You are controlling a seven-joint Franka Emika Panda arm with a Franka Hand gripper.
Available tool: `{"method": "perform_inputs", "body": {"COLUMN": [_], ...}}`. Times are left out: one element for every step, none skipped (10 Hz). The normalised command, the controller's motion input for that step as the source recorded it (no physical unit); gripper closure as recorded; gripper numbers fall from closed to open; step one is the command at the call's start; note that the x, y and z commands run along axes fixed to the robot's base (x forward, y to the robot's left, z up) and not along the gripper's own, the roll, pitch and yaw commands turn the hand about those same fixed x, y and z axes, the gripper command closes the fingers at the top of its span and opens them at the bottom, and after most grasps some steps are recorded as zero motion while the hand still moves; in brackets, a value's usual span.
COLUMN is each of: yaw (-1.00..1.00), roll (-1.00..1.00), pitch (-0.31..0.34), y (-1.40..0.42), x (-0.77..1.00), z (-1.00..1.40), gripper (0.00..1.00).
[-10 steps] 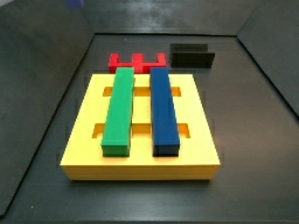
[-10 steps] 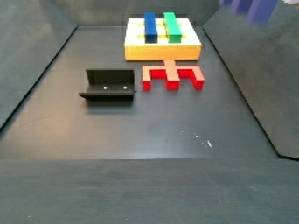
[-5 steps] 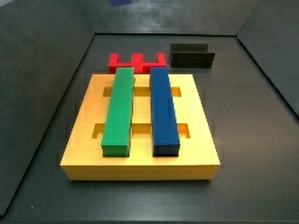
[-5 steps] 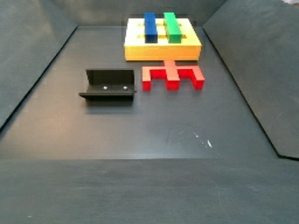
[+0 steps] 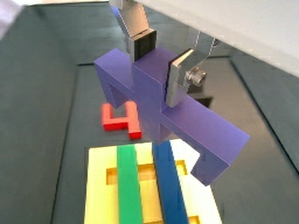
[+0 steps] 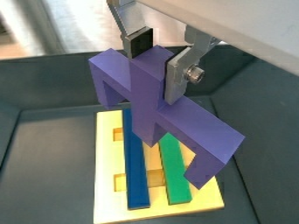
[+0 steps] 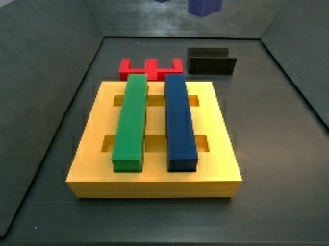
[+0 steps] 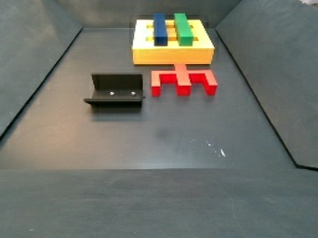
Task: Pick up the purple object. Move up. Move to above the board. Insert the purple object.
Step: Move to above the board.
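In both wrist views my gripper (image 5: 162, 61) (image 6: 159, 57) is shut on the central stub of the purple object (image 5: 176, 118) (image 6: 163, 114). The piece hangs in the air with its crossbar slanting across the view. Below it lies the yellow board (image 5: 103, 188) (image 6: 107, 166), carrying a green bar (image 5: 132, 179) and a blue bar (image 5: 173, 184). In a side view only a corner of the purple object (image 7: 203, 6) shows at the top edge, high above the board (image 7: 90, 144); the gripper itself is out of that frame. The board (image 8: 174, 53) also shows far back in a side view.
A red notched piece (image 7: 152, 68) (image 8: 184, 81) lies on the floor just off the board's short end. The black fixture (image 7: 211, 61) (image 8: 115, 90) stands beside it. Dark sloping walls enclose the floor.
The purple object has left one side view's top corner. In the other it shifted right along the top edge, above the board's far end.
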Motion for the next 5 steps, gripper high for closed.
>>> {"method": "perform_inputs", "body": {"yaw": [1.00,1.00,1.00,1.00,1.00], "roll": [0.02,0.02,0.02,0.02,0.03], "pitch": [0.072,0.080,0.085,0.097,0.114], "y": [-0.07,-0.04,-0.03,-0.03,-0.03], "x": [0.04,0.05,0.05,0.05,0.05], "z": [0.03,0.02,0.02,0.02,0.02], "gripper": [1.00,1.00,1.00,1.00,1.00]}}
